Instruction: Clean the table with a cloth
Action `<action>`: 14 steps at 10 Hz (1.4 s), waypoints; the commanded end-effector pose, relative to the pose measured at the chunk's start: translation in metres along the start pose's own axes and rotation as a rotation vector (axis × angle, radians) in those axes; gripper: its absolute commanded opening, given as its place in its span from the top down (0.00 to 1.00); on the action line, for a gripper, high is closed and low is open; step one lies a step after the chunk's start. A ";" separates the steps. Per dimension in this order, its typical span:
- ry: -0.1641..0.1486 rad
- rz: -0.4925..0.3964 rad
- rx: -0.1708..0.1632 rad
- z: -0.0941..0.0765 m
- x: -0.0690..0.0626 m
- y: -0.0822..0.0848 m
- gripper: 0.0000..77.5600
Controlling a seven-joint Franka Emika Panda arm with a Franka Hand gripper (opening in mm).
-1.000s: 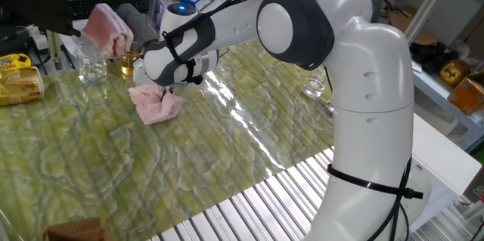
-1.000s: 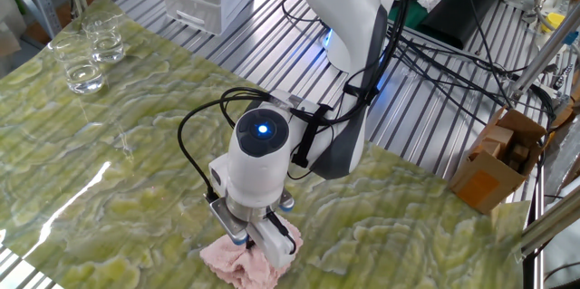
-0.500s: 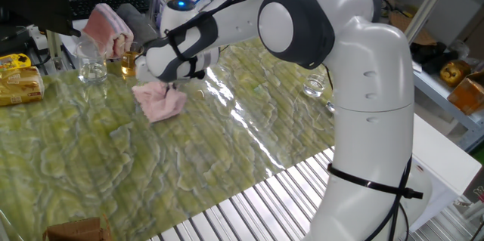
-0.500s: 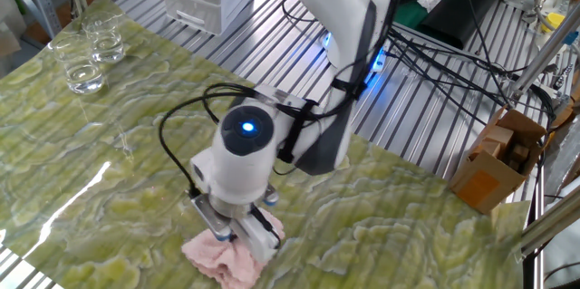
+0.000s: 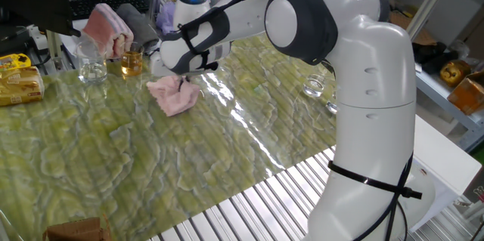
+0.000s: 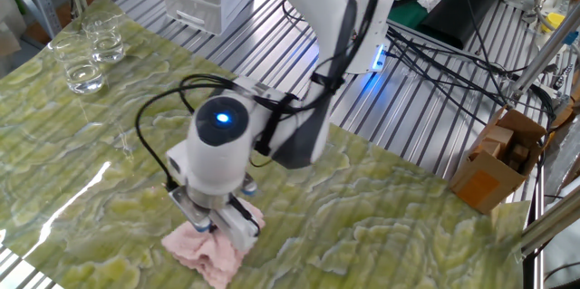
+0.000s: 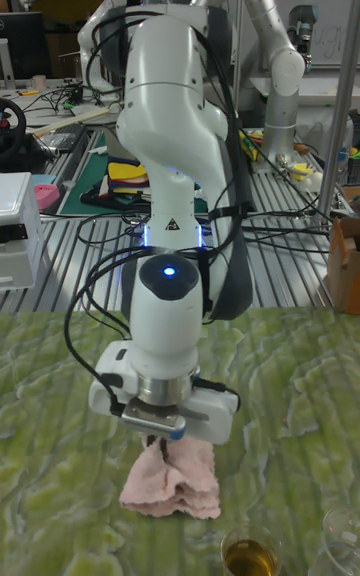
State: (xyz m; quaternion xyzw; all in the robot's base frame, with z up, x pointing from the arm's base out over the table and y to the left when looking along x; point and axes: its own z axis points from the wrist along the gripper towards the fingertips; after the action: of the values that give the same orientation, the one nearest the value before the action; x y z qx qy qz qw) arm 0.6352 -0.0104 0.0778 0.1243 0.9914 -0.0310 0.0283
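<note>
Wiping is the step in hand: my tool (image 6: pixel 220 227) is pinching the pale pink cloth (image 5: pixel 173 95) and moving it across the marbled desk (image 5: pixel 113 158), near the glass of amber liquid (image 5: pixel 131 63). I should keep the motion even and sweep away from that glass, so the cloth stays flat and bunches no further.

The end effector (image 6: pixel 220 226) is pinching the pale pink cloth (image 6: pixel 207 248), which lies crumpled on the yellow-green marbled counter (image 6: pixel 381 221). Two clear glasses (image 6: pixel 89 55) are seen well away from the cloth, near the counter's far left edge. A cardboard box (image 6: pixel 500 162) stands beyond the counter, far right of the cloth.
</note>
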 end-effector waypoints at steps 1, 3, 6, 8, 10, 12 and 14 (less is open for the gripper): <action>-0.010 -0.072 0.007 0.007 -0.017 -0.033 0.98; -0.014 -0.096 0.017 0.012 -0.020 -0.044 0.98; -0.017 -0.128 0.023 0.012 -0.023 -0.062 0.98; -0.025 -0.153 0.027 0.015 -0.028 -0.075 0.98; -0.031 -0.163 0.034 0.017 -0.030 -0.082 0.98; -0.036 -0.174 0.041 0.019 -0.032 -0.089 0.98; -0.047 -0.186 0.057 0.021 -0.035 -0.099 0.98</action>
State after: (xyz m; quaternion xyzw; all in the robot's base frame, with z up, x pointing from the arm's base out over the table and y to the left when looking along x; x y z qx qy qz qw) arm 0.6444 -0.1098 0.0645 0.0341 0.9969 -0.0577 0.0415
